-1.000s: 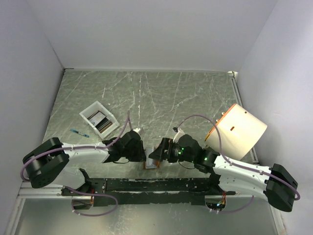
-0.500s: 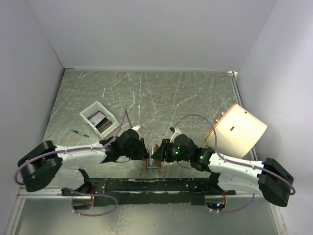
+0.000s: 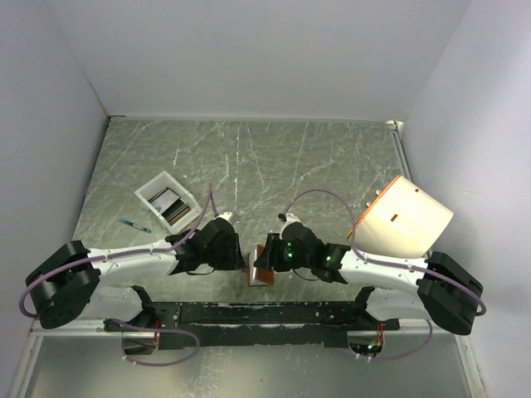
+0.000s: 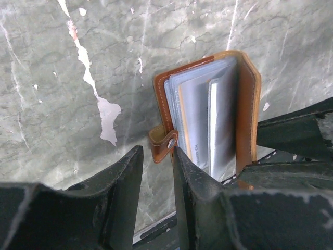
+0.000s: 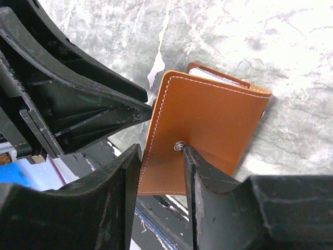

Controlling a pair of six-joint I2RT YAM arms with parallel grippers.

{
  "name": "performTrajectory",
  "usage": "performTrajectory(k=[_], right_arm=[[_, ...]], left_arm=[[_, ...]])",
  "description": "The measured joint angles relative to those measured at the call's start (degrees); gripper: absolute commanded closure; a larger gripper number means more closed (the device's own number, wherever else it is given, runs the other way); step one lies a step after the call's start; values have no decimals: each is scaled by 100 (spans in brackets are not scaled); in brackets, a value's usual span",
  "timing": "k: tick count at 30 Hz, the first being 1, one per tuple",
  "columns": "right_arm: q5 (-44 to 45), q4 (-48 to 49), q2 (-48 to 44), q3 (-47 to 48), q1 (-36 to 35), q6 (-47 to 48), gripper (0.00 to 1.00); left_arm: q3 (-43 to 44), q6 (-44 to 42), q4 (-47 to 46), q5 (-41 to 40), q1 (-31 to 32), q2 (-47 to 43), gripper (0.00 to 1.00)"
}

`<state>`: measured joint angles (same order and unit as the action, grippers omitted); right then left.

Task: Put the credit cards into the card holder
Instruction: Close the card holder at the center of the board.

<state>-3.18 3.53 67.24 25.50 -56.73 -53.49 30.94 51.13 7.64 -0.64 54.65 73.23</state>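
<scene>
Holder sits lower centre of top view. Left gripper part open, strap tab between its tips; pinch unclear. Right gripper part open over the cover, stud beside one tip.

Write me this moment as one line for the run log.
card holder: part open | left hand: at strap tab, grip unclear | right hand: over cover stud, grip unclear | credit cards: in tray
</scene>
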Motion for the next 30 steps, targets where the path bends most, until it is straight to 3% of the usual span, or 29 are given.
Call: performTrajectory(k=[11, 19, 23, 30], right_arm=[[85, -302, 623, 426, -13, 179, 65], [179, -590, 809, 568, -13, 258, 73], [197, -651, 813, 568, -13, 278, 59], [264, -994, 479, 588, -13, 321, 65]], left_arm=[[332, -492, 308, 48, -55, 358, 68], [249, -415, 199, 306, -142, 0, 59], [4, -317, -122, 597, -356, -168, 61], [-129, -317, -422, 1193, -673, 133, 57]])
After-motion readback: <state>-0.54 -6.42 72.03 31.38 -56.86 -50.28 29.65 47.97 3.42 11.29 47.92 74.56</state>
